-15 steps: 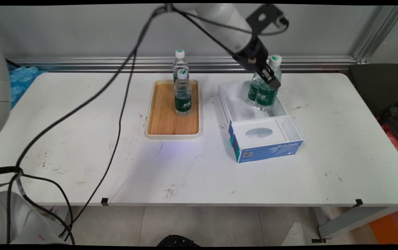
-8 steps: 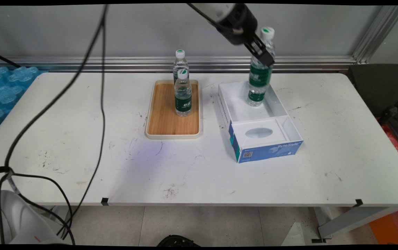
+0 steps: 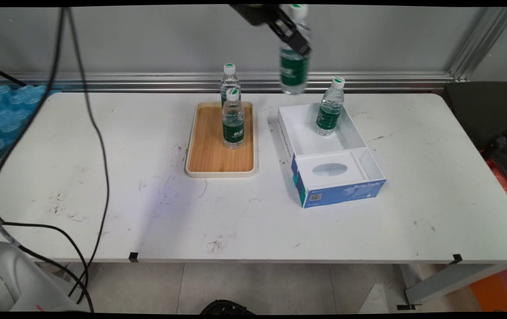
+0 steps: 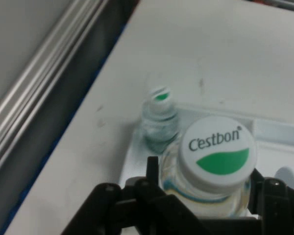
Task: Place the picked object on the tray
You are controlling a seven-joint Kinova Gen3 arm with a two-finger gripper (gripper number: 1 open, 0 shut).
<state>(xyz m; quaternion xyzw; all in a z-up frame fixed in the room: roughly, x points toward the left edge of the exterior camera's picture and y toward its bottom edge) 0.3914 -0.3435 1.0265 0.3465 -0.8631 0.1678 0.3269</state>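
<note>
I have the claw (image 3: 295, 37) clamped on a water bottle (image 3: 294, 66), hanging upright in the air high above the bench (image 3: 102, 146). From the hand camera its white cap (image 4: 218, 152) sits between my fingers (image 4: 152, 169). Below and right of it, the white box (image 3: 330, 155) holds another bottle (image 3: 329, 108) at its far end. Left of the box, a wooden tray (image 3: 218, 155) carries two bottles (image 3: 233, 122).
</note>
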